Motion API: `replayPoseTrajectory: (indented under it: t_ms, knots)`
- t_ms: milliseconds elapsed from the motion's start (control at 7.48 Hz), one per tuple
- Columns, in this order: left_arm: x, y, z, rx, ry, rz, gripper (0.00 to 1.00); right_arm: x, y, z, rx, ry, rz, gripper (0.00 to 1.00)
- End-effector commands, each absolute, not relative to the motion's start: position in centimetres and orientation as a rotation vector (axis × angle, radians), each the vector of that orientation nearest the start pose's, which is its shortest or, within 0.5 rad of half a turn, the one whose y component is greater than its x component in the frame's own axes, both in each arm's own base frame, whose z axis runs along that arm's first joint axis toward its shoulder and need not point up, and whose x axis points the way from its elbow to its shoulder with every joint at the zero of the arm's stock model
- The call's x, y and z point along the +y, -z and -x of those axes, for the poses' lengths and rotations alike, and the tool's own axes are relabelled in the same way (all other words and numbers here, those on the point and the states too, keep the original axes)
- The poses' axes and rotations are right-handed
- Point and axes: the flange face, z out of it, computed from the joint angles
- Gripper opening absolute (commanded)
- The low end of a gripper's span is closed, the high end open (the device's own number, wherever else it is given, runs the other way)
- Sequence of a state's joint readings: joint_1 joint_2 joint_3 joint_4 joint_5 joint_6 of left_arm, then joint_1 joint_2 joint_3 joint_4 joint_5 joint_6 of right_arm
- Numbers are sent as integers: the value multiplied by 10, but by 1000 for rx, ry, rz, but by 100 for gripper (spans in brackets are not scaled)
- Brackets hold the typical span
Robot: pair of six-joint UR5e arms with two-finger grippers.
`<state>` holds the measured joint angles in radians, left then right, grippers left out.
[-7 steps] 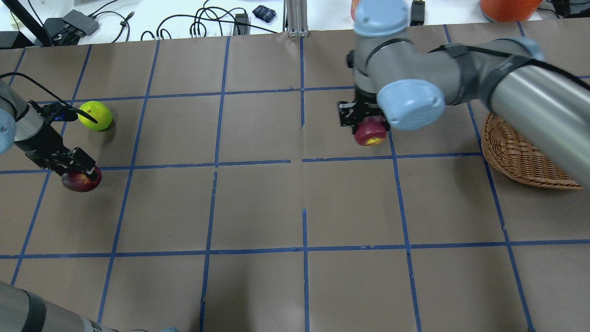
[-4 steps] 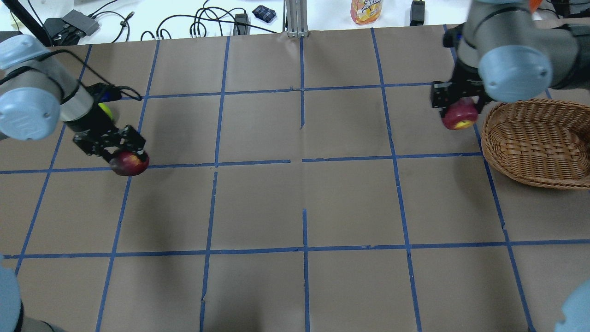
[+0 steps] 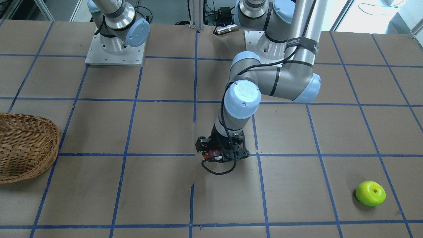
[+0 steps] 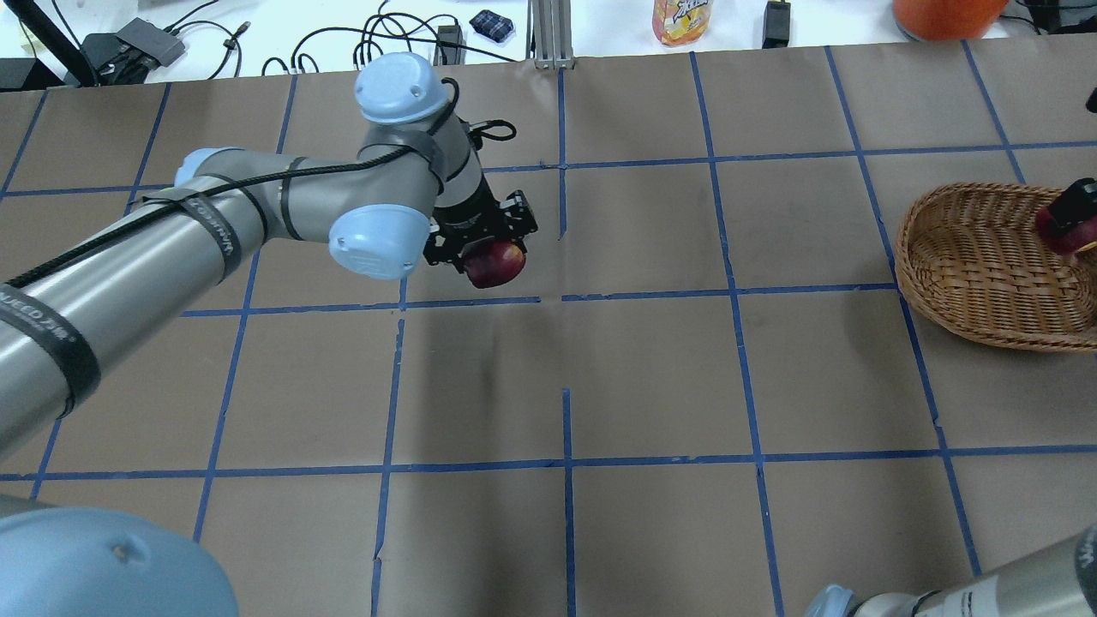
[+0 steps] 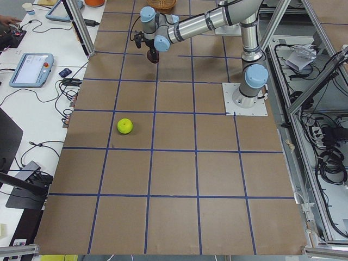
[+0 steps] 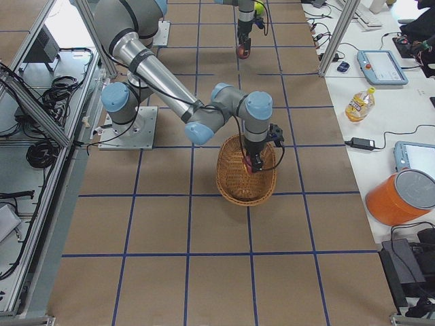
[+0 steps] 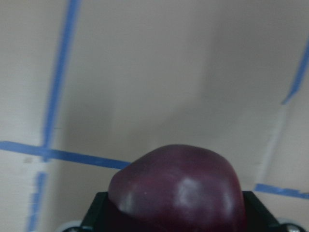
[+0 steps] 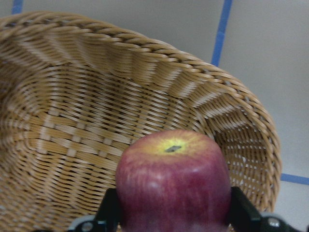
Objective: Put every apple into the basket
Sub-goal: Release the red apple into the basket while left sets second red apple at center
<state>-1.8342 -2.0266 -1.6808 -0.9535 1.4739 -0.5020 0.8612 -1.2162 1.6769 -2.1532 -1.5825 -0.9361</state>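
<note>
Right up close on the left wrist camera, the maroon apple (image 7: 176,188) fills the lower frame. The left gripper (image 7: 176,217) has it clamped, a black finger (image 7: 99,212) pressed against each flank and the jaws spread just as wide as the fruit. Below it there's brown paper and blue tape lines (image 7: 58,82), with a soft shadow on the paper, so the apple hangs clear of the table (image 4: 651,368).

Over to the right wrist camera: the right gripper (image 8: 174,215) is locked onto the red apple (image 8: 173,179), jaws apple-wide, the yellowish dimpled end facing the lens. That apple sits over the bowl of the basket (image 8: 145,53), inside the line of the woven rim. Whether it touches the weave, I can't tell.

Pulling back to the overhead view, the left arm (image 4: 257,206) reaches in from the left and carries its apple near the middle of the table, just beside a crossing of tape lines. The basket is well away at the table's right end, resting on the paper, and the red apple shows at its far right side.

Farthest out, on the front-facing view, the green apple (image 3: 370,193) lies alone on the paper toward the robot's left end, on the operators' side. It is stem up and well apart from both grippers and the basket.
</note>
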Motion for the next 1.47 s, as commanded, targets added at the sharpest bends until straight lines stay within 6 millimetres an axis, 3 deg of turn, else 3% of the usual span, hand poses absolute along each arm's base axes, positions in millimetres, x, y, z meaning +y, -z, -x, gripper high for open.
replayPoseTrajectory:
  t_ms: [0,134,267,401,535,669,802,936,1070,1337]
  knots:
    - [-550,-230,345,3181,128,341,12,-538,-271,339,3185,163,364,57]
    - [-551,-224,347,3188,125,346,30,-537,-272,338,3180,160,366,97]
    - [-552,-215,347,3185,116,349,82,-535,-278,336,3174,146,365,100]
    - [-553,-210,350,3201,104,371,100,-532,-292,327,3155,121,374,100]
    - [-552,-212,355,3246,76,383,100,-525,-323,308,3149,121,378,100]
    - [-555,-229,354,3256,123,384,100,-530,-344,255,3087,85,441,100]
    - [-565,-253,344,3271,169,405,100,-543,-358,200,3091,66,285,100]
    - [-585,-277,303,3256,190,491,100,-559,-365,137,3099,69,223,100]
    - [-606,-290,224,3227,132,482,100,-571,-367,65,3105,56,239,100]
    - [-621,-317,95,3222,62,360,100,-568,-355,-61,3091,20,84,100]
